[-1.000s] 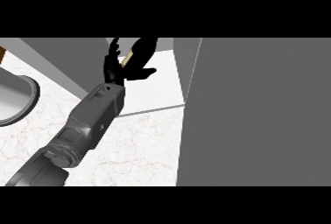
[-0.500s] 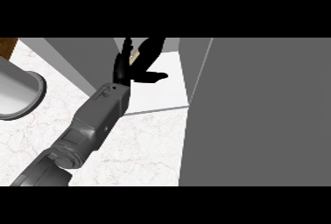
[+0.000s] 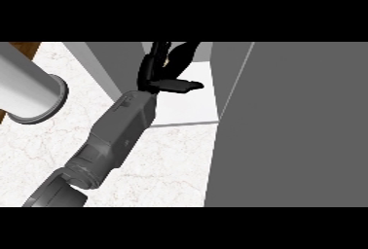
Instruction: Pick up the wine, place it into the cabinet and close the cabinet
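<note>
Reaching into the open cabinet [image 3: 188, 104], the left hand [image 3: 159, 73] has its fingers curled round something. A pale tan sliver shows between them, up at the fingertip end, and I take that to be the label of the wine [image 3: 167, 59], the dark bottle running up and to the right from the hand. Part of the bottle is hidden by the hand. The thumb [image 3: 179, 85] sticks out flat to the hand's right, over the white cabinet floor, so the fingers look to be doing most of the gripping. The right hand is not in view.

The wine sits inside the hand's curl, over the cabinet's floor, past the shelf edge. I cannot tell whether its base touches the floor.

Handling, as a judgement:
- **Material:** a wine bottle is rigid, smooth and slippery, fairly heavy for its width, and breakable.
- **Balance:** it is tall with a narrow base, so it tips easily.
- **Grip:** best held round the body, low to middle, not the neck, and kept upright until the base is seated.
- **Release:** open the fingers straight away from it, with no sideways drag.

The cabinet door [image 3: 302, 126] stands open as a big grey panel just right of the hand. The marble counter [image 3: 165, 165] lies under the forearm [image 3: 119, 131]. A pale cylinder [image 3: 28, 90] lies well to the hand's left.
</note>
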Controlling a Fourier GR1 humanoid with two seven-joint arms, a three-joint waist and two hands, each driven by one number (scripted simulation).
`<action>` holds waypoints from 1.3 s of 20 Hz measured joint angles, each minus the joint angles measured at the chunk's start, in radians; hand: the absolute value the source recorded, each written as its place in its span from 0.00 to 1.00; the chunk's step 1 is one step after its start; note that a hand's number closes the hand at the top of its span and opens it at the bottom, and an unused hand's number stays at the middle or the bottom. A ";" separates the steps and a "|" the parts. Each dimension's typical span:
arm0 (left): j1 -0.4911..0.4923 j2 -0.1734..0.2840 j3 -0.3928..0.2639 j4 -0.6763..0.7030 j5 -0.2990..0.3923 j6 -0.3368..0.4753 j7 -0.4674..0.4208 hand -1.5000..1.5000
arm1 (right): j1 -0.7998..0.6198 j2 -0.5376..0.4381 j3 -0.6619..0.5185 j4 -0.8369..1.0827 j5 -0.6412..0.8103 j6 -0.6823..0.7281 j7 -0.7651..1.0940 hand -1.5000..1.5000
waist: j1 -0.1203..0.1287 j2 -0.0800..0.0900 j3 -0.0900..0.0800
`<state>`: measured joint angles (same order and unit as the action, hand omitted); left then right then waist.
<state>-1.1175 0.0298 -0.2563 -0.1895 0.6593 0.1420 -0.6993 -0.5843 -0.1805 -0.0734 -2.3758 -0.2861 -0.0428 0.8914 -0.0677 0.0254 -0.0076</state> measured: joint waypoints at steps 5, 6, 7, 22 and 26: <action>0.022 -0.019 -0.003 -0.060 -0.010 -0.052 0.022 0.00 | 0.016 -0.017 0.005 -0.013 0.020 -0.026 0.024 0.00 | 0.037 -0.019 0.004; 0.022 -0.019 -0.003 -0.073 -0.013 -0.052 0.035 0.00 | 0.018 -0.023 0.009 -0.015 0.021 -0.028 0.032 0.00 | 0.041 -0.020 0.004; 0.029 -0.018 -0.005 -0.086 -0.018 -0.056 0.037 0.00 | 0.027 -0.024 0.014 -0.018 0.023 -0.030 0.031 0.00 | 0.043 -0.021 0.004; 0.276 -0.028 -0.244 -0.756 -0.063 0.207 0.299 0.00 | 0.010 -0.057 0.028 -0.019 0.047 -0.063 0.044 0.00 | 0.084 -0.042 0.007; 0.382 -0.008 -0.323 -0.952 -0.087 0.348 0.367 0.00 | -0.010 -0.061 0.040 -0.023 0.056 -0.078 0.055 0.00 | 0.084 -0.038 0.008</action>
<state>-0.7357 0.0217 -0.5792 -1.1414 0.5723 0.4895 -0.3324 -0.5944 -0.2415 -0.0331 -2.3984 -0.2306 -0.1210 0.9466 0.0159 -0.0130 0.0008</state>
